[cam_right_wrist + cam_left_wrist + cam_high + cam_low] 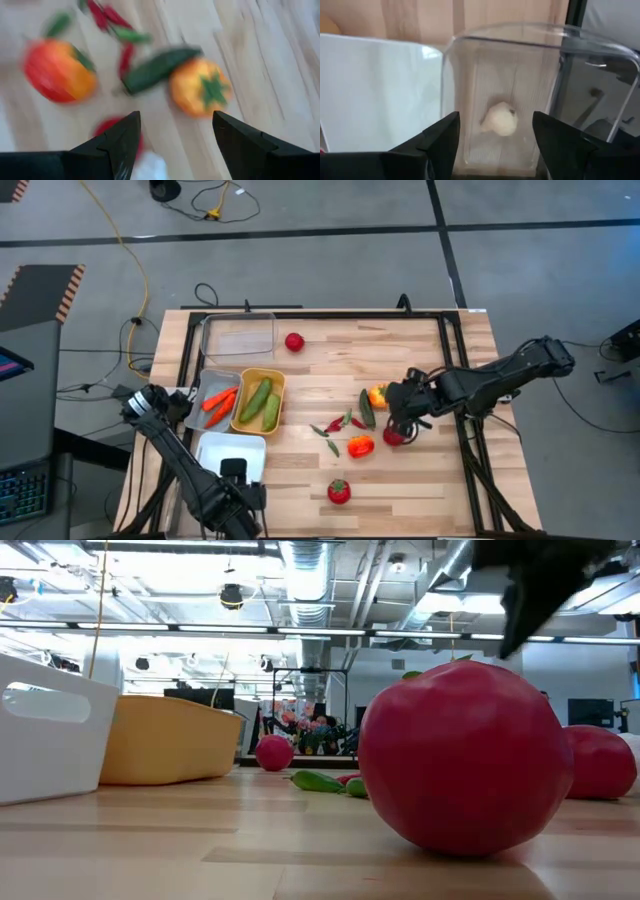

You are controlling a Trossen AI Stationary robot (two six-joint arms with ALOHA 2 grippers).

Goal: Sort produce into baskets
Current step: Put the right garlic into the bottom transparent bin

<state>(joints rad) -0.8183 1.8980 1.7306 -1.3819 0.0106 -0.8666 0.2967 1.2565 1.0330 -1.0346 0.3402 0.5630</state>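
Left wrist view: a white garlic bulb is seen lying free inside a clear plastic rectangular tray, just beyond the parted fingers of the left gripper. High view: the right gripper, fingers likewise spread and empty, is positioned over a red tomato beside an orange-yellow pepper. No writing can be read.

Both arms are dark, nearly black, built of rounded tubular links joined by bulkier cylindrical joints. The left arm shows a pale grey patch at the joint near the table's left edge, and a boxy black wrist block. The right arm has thick glossy segments and a cluttered wrist. Each gripper's fingers are matte black, flat-faced wedges with angular, bevelled edges and tapering tips.
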